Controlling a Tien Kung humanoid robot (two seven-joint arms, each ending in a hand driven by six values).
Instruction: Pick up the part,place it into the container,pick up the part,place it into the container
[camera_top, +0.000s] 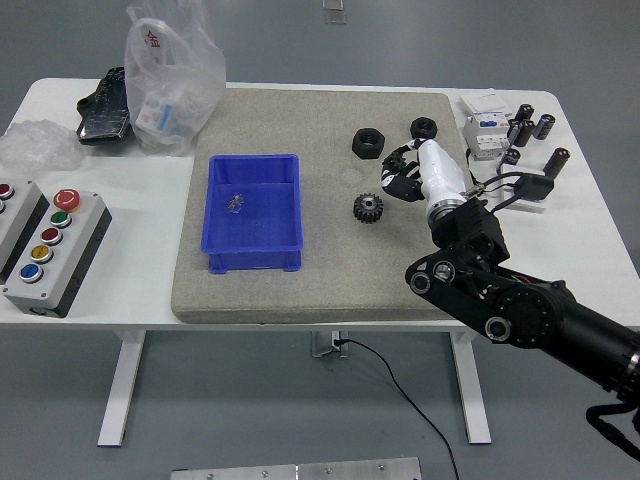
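Observation:
A black gear (368, 208) lies on the grey mat (310, 280), right of the blue bin (254, 212). Two black nuts lie further back: a larger one (367, 143) and a smaller one (424, 128). A small metal piece (234, 203) lies in the bin. My right hand (400, 172), white with black fingers, hovers just right of and above the gear, between it and the nuts. Its fingers are nearly closed and hold a small black part. The left arm is out of view.
A button box (45, 245) sits at the left table edge. A plastic bag (170, 80) and black item (103, 105) lie at the back left. Electrical parts and black cylinders (520, 135) crowd the back right.

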